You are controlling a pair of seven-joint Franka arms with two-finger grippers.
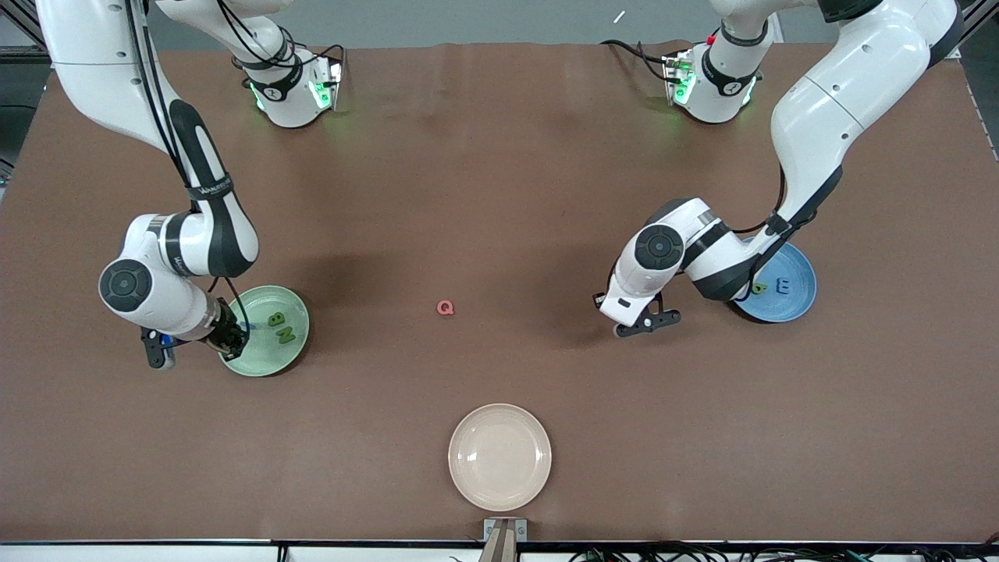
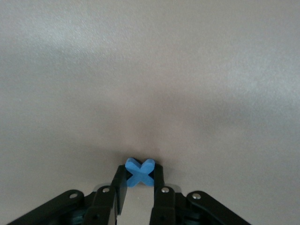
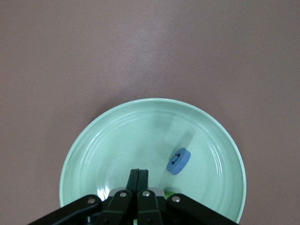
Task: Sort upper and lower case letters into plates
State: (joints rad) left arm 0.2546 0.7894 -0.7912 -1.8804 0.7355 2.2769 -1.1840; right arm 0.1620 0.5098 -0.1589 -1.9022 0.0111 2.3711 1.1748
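My left gripper (image 2: 139, 174) is shut on a blue letter X (image 2: 140, 168), low over the bare brown table; in the front view it (image 1: 634, 326) is beside the sky blue plate (image 1: 804, 300), which holds a green letter (image 1: 759, 288) and a blue E (image 1: 783, 286). My right gripper (image 3: 139, 172) is shut and empty over the mint green plate (image 3: 117, 136), where a blue round letter (image 3: 178, 161) lies. In the front view it (image 1: 232, 337) is over that plate's rim (image 1: 269, 367), beside a green B (image 1: 276, 318) and N (image 1: 286, 336). A red Q (image 1: 445, 307) lies mid-table.
A cream-white plate (image 1: 499, 457) sits empty near the table's edge closest to the front camera. Both arms' wrists hang low over the table near their plates.
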